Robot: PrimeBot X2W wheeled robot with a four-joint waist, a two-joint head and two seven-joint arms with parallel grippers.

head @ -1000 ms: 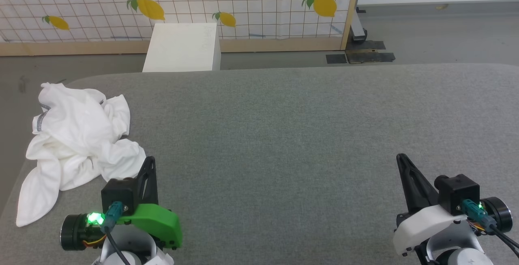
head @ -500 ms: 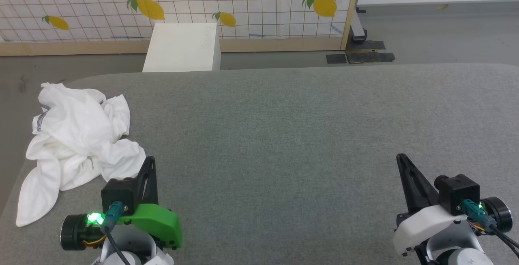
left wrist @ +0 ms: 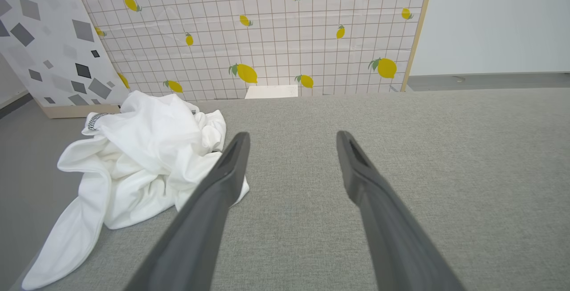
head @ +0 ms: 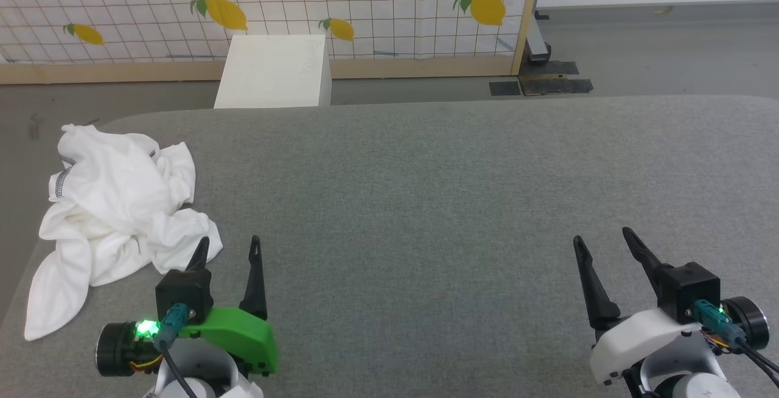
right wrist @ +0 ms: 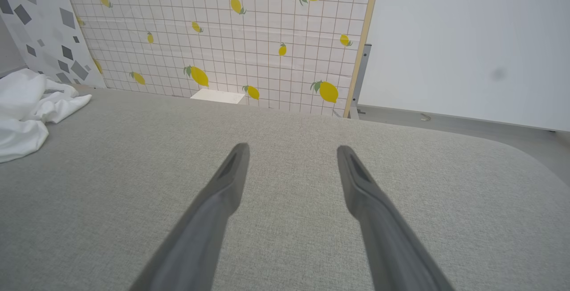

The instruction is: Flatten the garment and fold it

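Garment [head: 115, 215] crumpled on grey table [head: 426, 191], left side — left gripper [head: 230, 240], right gripper [head: 601, 235] both spread wide

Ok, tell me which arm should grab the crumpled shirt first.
Left, probably. The left gripper, open, sits just beside the garment; the right gripper is far across the grey surface.

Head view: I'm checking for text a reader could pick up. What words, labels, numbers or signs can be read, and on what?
No text can be read.
Box: faint marks near its far right corner, too faint to read.
Garment: grey stitching, no legible label.
Screen: lemons and grid, no words.
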